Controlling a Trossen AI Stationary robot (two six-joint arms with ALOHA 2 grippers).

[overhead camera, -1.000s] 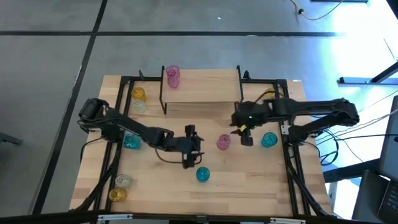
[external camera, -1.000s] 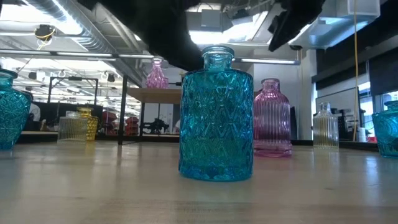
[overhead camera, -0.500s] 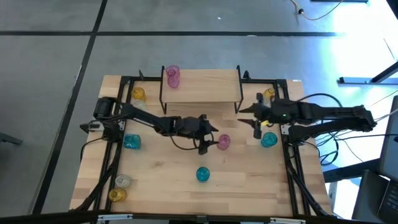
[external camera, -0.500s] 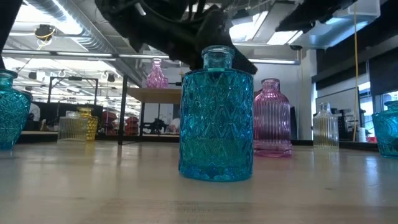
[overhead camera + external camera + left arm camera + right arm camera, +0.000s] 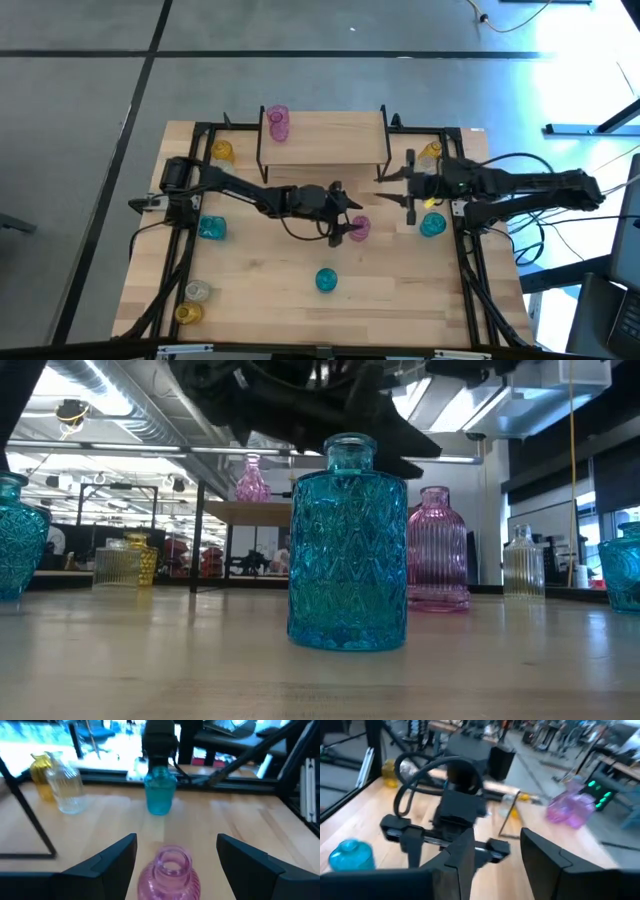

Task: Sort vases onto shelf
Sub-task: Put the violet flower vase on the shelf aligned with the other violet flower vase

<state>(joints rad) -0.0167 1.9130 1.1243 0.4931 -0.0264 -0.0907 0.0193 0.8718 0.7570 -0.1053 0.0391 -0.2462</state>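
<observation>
Left tool point(image 5: 175, 852) apart, straddling pink vase point(image 5: 169, 874) for grasp; right tool point(image 5: 492, 851) half-apart, empty, near shelf point(image 5: 325, 140).

The wooden table point(image 5: 400, 290) carries the shelf point(image 5: 325, 135) at its far edge, and scattered glass vases point(image 5: 327, 281) stand nearer than the shelf; one pink vase point(image 5: 277, 122) tops the shelf.

Glossy ribbed glass vases point(image 5: 347, 550), seemingly

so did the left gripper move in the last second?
Yes. In the high view the left gripper has gone from near the lone teal vase up toward the shelf, open around the pink vase.
</observation>
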